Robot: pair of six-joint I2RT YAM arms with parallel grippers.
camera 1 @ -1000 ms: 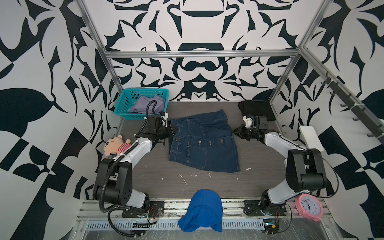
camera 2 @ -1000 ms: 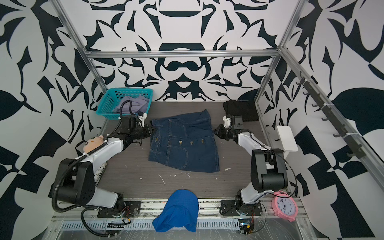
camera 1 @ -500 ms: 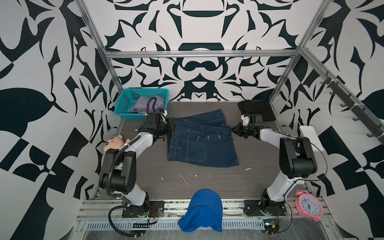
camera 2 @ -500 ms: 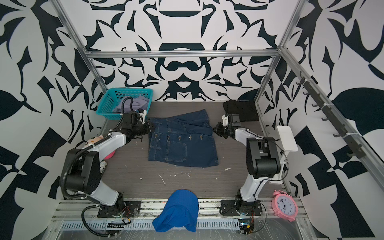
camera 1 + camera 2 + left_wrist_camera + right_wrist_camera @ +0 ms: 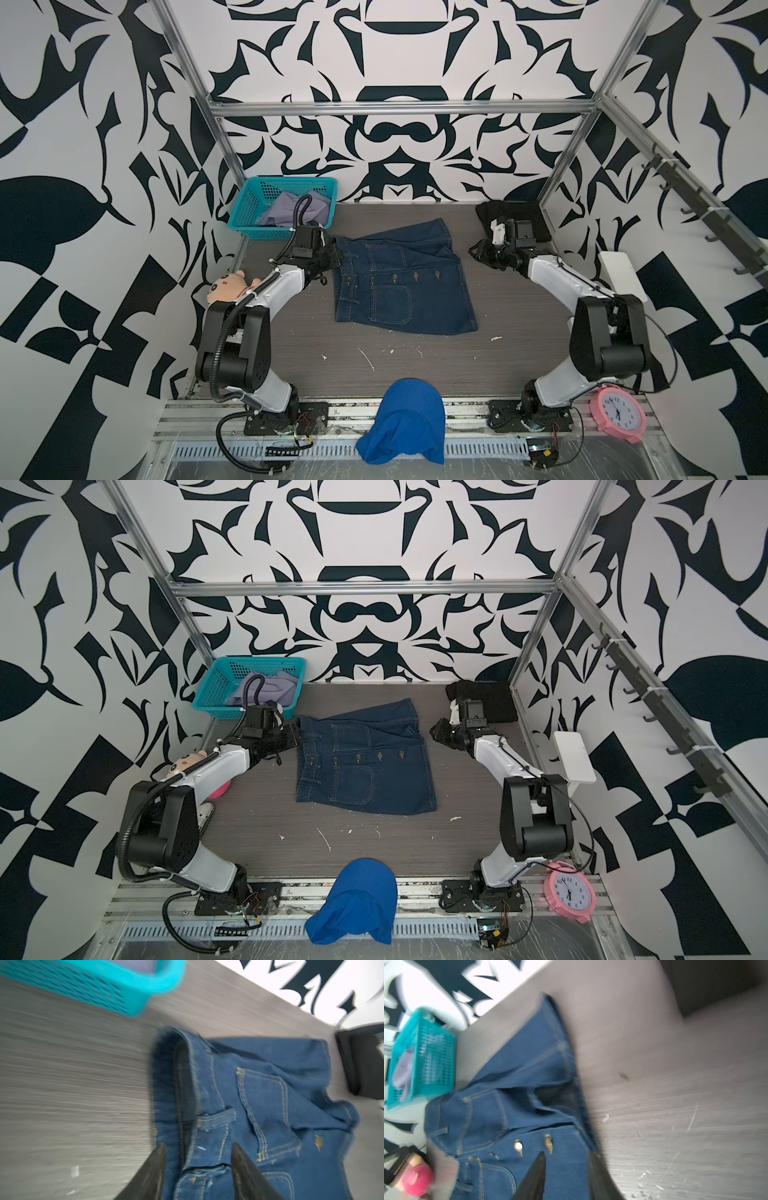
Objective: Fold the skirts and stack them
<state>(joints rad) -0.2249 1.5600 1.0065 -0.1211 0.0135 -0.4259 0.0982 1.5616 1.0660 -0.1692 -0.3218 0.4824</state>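
Grey table [image 5: 415, 365] holds the denim skirt [image 5: 407, 291] between left gripper [image 5: 198, 1145] and right gripper [image 5: 567, 1153], both parted.

Black-and-white patterned walls [image 5: 395, 54], aluminium frame [image 5: 399, 109], scuffed grey wood-grain tabletop [image 5: 415, 365].

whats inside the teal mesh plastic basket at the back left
A crumpled pale lavender-grey soft garment lies in the teal mesh plastic basket. Anything beneath it is covered, and a black cable crosses part of it.
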